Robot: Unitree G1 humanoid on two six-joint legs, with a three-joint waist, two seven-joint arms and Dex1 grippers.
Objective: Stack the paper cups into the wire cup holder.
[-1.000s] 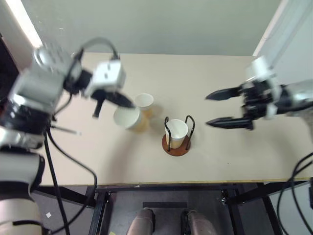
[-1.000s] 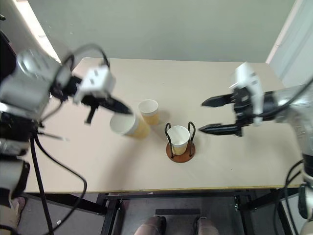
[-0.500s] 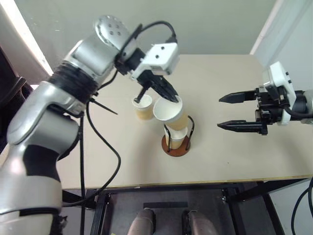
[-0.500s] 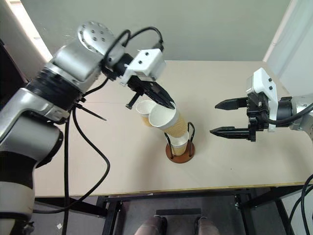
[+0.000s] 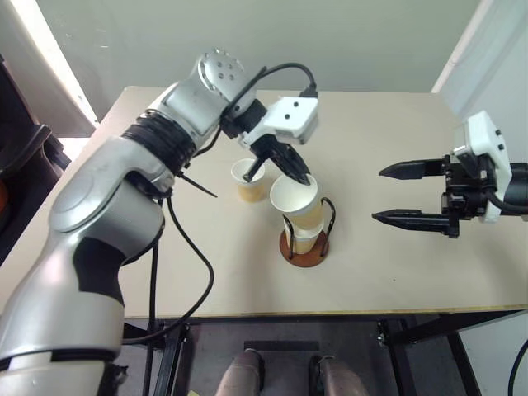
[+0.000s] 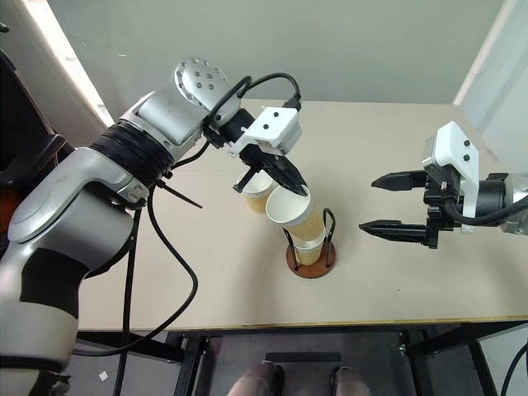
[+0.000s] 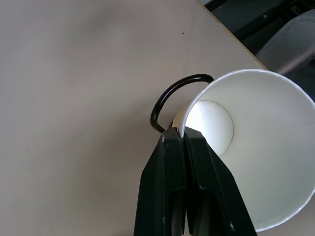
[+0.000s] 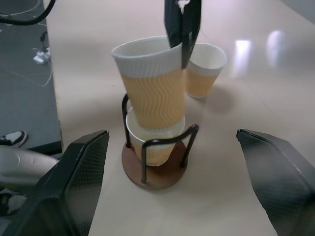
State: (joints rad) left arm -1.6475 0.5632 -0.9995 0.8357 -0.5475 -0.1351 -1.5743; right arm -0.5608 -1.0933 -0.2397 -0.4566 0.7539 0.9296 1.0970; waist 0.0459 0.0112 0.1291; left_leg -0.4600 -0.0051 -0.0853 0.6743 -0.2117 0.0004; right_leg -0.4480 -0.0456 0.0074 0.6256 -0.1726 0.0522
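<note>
One cup sits in the wire holder at table centre, the left gripper pinches a second cup by its rim, partly nested; third cup waits at ten o'clock; right gripper spread, empty.

L gripper pinches cup rim over holder.

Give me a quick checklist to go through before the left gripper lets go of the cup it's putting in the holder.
1. Left gripper pinching held cup by the rim: ok.
2. Held cup's bottom inside the cup in holder: ok.
3. Held cup upright: not ok, it leans.
4. Wire cup holder flat on the table: ok.
5. Right gripper open and apart from the holder: ok.
6. Third cup standing beside the holder: ok.
</note>
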